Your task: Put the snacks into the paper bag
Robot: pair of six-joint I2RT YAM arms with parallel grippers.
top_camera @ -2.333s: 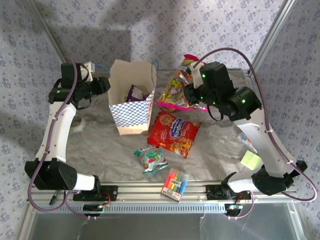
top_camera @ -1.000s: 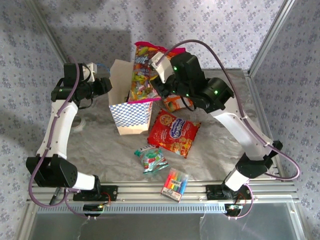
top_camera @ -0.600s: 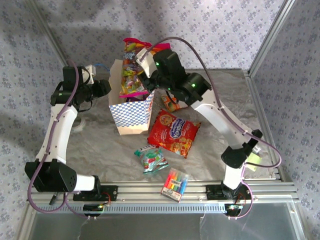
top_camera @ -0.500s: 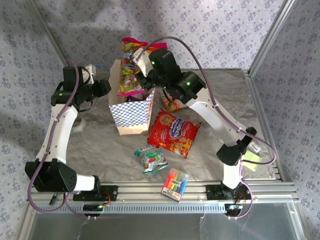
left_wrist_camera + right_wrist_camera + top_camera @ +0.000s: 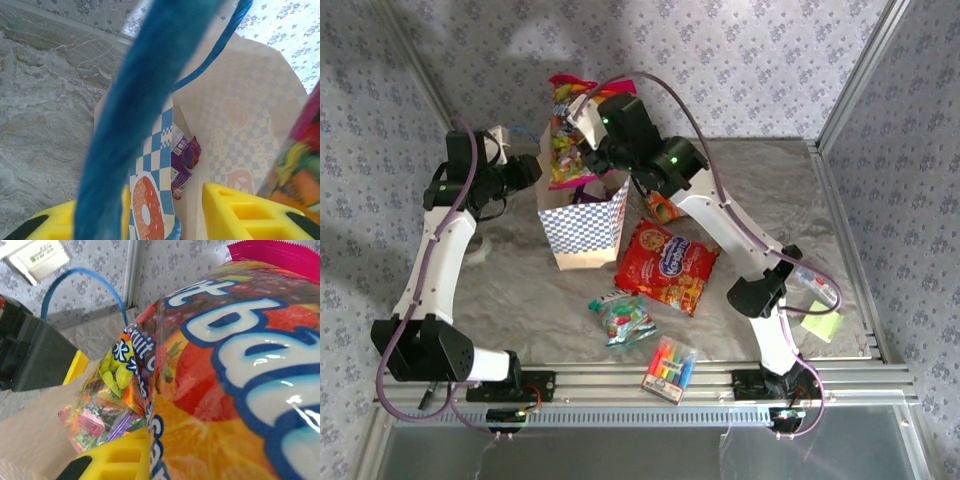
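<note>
Candy bag (image 5: 563, 140) clamped in the right fingers (image 5: 120, 455), carried left since a moment ago and now hanging from them over the mouth of the paper bag (image 5: 585, 225), left fingers (image 5: 240, 210) apart astride its rim; lowering and release judged next.

Place: robot test cell, lab-like
Frame: aluminium rails (image 5: 650, 381) along the near edge
Walls: floral-print backdrop (image 5: 740, 60) left, far, right
Table: marbled sheet (image 5: 750, 190)
</note>
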